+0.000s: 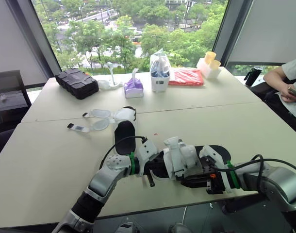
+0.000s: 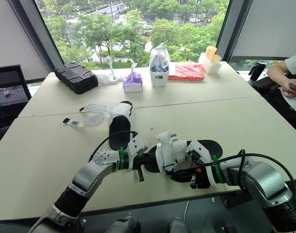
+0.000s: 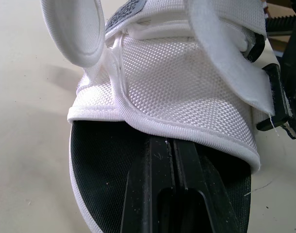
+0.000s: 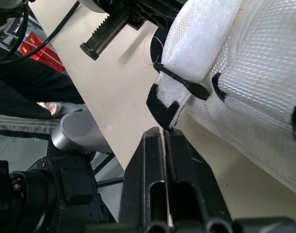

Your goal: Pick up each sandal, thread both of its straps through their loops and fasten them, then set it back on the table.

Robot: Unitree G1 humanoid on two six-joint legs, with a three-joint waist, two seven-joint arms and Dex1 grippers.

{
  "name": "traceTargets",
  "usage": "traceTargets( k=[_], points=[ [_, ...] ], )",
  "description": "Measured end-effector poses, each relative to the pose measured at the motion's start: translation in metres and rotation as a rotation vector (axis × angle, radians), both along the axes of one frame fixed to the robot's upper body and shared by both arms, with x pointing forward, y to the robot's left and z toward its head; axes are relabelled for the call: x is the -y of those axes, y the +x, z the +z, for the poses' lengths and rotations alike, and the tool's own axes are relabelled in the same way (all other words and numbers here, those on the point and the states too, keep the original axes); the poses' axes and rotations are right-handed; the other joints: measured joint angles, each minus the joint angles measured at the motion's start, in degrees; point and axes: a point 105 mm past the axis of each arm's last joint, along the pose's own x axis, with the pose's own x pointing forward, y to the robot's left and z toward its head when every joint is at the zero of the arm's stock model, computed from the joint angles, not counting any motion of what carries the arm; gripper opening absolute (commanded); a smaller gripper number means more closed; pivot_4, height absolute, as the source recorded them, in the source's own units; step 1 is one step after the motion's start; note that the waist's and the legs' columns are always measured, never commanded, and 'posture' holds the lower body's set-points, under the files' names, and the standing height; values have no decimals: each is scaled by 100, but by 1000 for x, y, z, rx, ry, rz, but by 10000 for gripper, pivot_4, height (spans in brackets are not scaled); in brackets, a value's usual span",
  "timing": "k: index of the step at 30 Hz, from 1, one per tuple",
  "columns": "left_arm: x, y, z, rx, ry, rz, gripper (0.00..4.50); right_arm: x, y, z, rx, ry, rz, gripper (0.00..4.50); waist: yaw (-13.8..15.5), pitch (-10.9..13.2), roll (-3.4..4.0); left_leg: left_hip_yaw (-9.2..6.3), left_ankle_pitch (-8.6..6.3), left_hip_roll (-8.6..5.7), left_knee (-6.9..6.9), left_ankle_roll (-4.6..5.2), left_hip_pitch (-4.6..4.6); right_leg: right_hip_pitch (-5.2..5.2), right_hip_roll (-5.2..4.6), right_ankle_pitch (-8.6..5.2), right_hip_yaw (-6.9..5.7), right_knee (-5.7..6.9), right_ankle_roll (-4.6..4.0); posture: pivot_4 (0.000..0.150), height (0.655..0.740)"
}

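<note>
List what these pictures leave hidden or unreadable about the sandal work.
Left wrist view: the left end effector reaches under the near sandal's white upper; its tips and any pinch are hidden.
Same view: strap label runs past the frame; print unreadable.
Eye views: the right edge cuts off the person.
</note>
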Motion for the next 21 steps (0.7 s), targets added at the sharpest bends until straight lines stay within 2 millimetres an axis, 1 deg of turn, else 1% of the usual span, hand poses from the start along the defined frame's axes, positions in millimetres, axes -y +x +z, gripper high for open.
traceTargets(
  k=[3, 4, 13, 21],
  points=[
    [0, 0, 0, 0, 0, 0, 0, -1, 0, -1, 0, 1, -3, 28279, 0, 0, 0, 0, 0, 0, 0, 0, 0, 0, 0, 0, 0, 0, 0, 1500, 7400],
    [0, 0, 0, 0, -1, 0, 0, -1, 1, -1, 1, 0, -5, 33943, 1, 0, 0, 0, 0, 0, 0, 0, 0, 0, 0, 0, 0, 0, 0, 1500, 7400],
    [0, 0, 0, 0, 0, 1, 0, -4, -1, -2, -3, -2, 10, 33943, 0, -1, 1, -2, 0, 0, 1, 1, 0, 0, 0, 1, -2, 0, 0, 1500, 7400],
    [0, 0, 0, 1, 1, 3, 0, 3, 1, 5, 16, -7, -10, 33943, 0, -1, 1, -2, 0, 0, 2, 1, 0, 1, 0, 0, -3, 0, 1, 1500, 7400]
  ],
)
